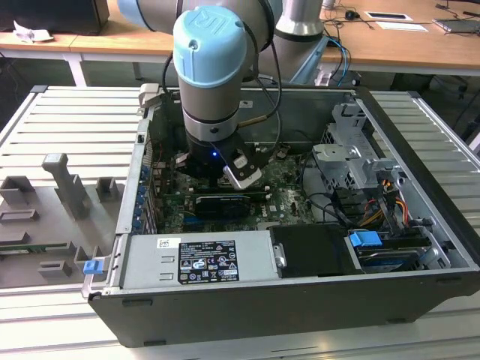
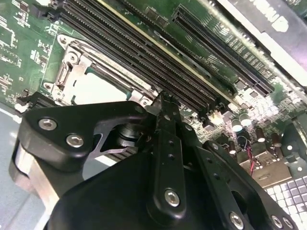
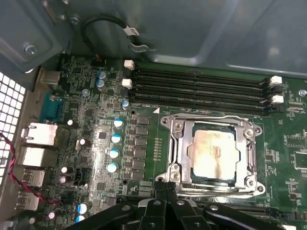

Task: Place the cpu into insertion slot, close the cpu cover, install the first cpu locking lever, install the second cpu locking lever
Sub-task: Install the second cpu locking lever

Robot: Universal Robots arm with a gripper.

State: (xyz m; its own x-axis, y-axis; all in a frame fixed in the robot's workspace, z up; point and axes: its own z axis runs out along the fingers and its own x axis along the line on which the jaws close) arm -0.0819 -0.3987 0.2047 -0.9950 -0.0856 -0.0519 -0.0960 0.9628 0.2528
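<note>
The cpu [image 3: 214, 152] lies in the insertion slot [image 3: 211, 119] on the green board, its pale metal face showing through the window of the cpu cover [image 3: 186, 148], which lies flat over it. My gripper [image 3: 165, 186] is shut with nothing between its fingers, and its tips hover at the slot frame's near edge by one corner. In the second wrist view the shut fingertips [image 2: 164, 101] stand just beside the slot [image 2: 72, 62] and the cpu [image 2: 96, 88]. I cannot tell whether the levers are latched. In the exterior view the arm's wrist [image 1: 214, 97] reaches down into the open computer case [image 1: 420, 187].
Long black memory slots [image 3: 201, 88] run beside the socket. Capacitors [image 3: 115, 139] and rear ports [image 3: 36, 134] stand on its other side. Inside the case are a power supply [image 1: 195, 259], a drive cage [image 1: 352, 150] and a black card [image 1: 221, 202]. Grey fixtures [image 1: 67, 187] stand on the table.
</note>
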